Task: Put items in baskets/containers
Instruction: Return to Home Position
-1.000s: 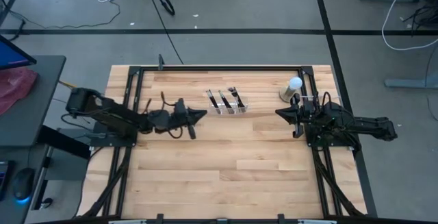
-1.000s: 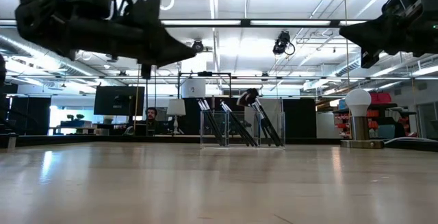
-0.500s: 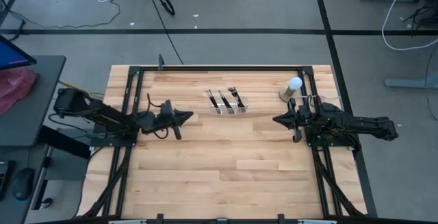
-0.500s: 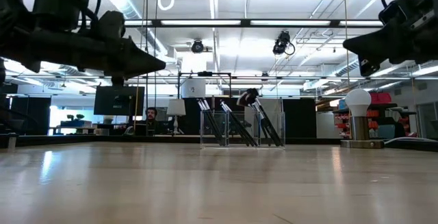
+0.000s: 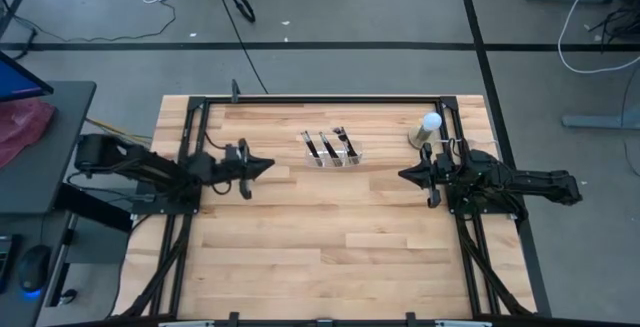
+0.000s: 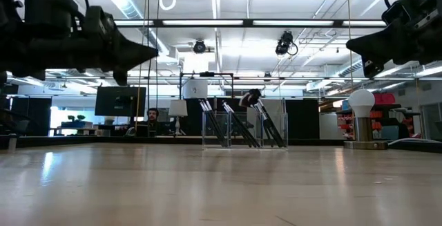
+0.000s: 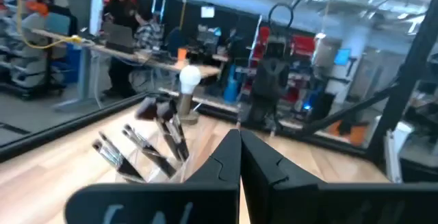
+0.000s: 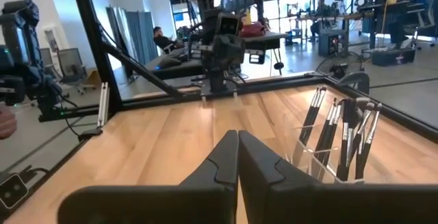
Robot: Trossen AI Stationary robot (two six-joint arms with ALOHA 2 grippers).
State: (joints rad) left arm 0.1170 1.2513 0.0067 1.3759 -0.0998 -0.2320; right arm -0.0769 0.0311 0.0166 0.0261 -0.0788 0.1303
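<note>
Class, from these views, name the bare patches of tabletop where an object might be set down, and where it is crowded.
Bare: the wide half of the table nearer than the clear organiser, between both arms; also the gap between left pincer and organiser. Crowded: the far right corner, where the white light bulb stands beside the right pincer.

No text, label, brand, number or sign can be read in any view. Pale raised marks (image 7: 130, 214) show on the dark housing just behind the left fingers (image 7: 222, 162), but they are too blurred to make out as letters. A dark monitor (image 6: 119, 101) stands in the room far beyond the fingers and the bench (image 6: 221, 184); nothing on it is legible. The bright panels and small screens farther back in the room are also too small to read.
</note>
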